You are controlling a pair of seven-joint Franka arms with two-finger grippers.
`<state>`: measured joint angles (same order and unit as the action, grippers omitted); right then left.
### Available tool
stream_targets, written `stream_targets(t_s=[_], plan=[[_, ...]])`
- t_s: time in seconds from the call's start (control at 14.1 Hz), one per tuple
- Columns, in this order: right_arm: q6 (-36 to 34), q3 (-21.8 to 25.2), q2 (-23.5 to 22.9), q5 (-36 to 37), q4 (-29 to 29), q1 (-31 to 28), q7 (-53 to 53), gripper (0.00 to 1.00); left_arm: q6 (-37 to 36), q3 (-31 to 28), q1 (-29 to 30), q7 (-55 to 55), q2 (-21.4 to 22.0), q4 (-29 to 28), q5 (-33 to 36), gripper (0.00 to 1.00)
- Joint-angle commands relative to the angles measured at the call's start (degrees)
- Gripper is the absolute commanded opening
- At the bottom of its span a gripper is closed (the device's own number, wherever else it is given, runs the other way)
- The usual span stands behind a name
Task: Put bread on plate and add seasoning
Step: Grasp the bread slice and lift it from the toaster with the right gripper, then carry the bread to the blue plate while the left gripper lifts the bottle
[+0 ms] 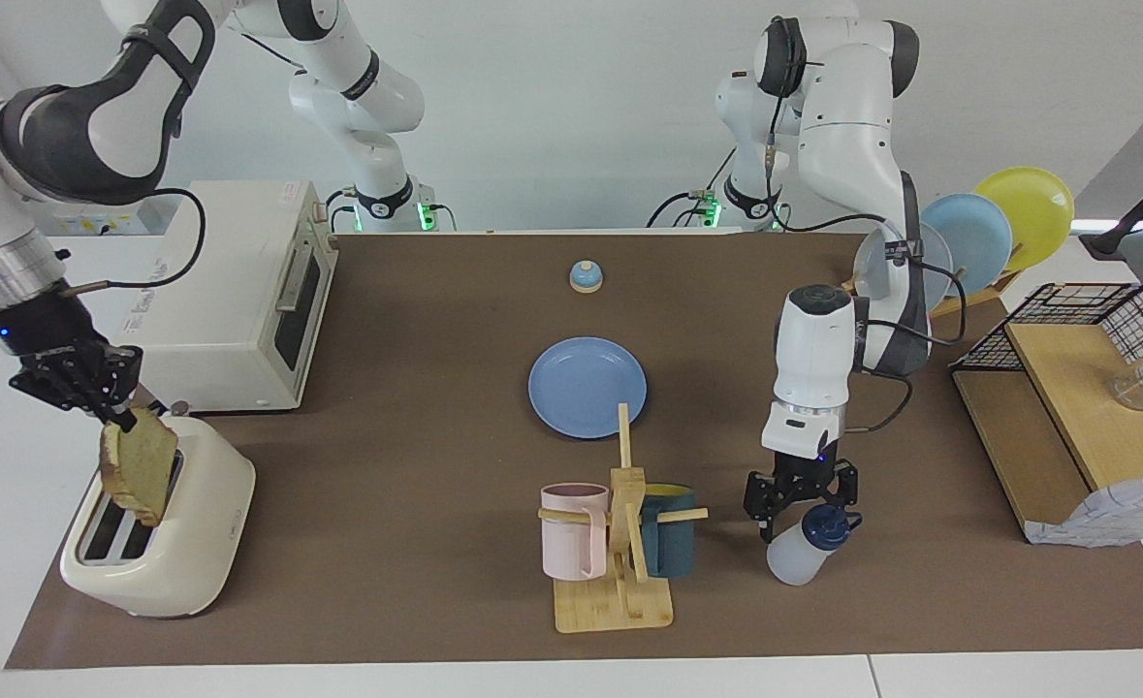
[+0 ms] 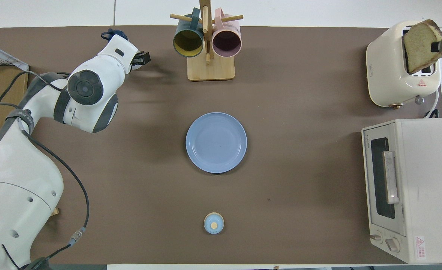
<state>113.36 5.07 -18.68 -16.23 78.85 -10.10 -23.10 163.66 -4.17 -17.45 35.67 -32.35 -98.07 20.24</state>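
Note:
The bread (image 1: pixel 138 467) hangs clear above the white toaster (image 1: pixel 205 523), a tan slice with a darker crust. My right gripper (image 1: pixel 119 416) is shut on its top edge. From overhead the bread (image 2: pixel 422 44) covers part of the toaster's slots. The blue plate (image 1: pixel 587 388) lies bare at the table's middle (image 2: pixel 216 142). The seasoning (image 1: pixel 796 558), a whitish bottle with a navy cap, stands beside the mug rack toward the left arm's end. My left gripper (image 1: pixel 804 502) is open, low, its fingers either side of the cap. From overhead the left hand hides most of the bottle.
A wooden mug rack (image 1: pixel 619 591) holds a pink and a dark green mug. A toaster oven (image 1: pixel 241 291) stands nearer the robots than the toaster. A small bell (image 1: pixel 586 276) sits near the robots. A plate rack (image 1: pixel 983 237) and a wire basket (image 1: pixel 1085 305) stand at the left arm's end.

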Motion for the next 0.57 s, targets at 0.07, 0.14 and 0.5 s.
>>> stream_targets(t_s=[0.07,0.14,0.5], plan=[[-5.8,-1.4,-1.4,7.3,-5.7,2.0,-2.1,0.0,1.0,-0.3,0.3,1.3,-1.4,1.4,1.5,1.0],[-6.2,-1.8,-0.9,9.7,-7.5,4.8,-2.0,0.0,1.0,-0.3,0.4,1.3,-1.7,1.5,1.5,1.0],[-13.9,-2.0,5.4,12.5,-6.2,15.5,7.6,0.0,1.4,-0.3,0.4,1.4,-1.7,1.5,1.3,1.0]])
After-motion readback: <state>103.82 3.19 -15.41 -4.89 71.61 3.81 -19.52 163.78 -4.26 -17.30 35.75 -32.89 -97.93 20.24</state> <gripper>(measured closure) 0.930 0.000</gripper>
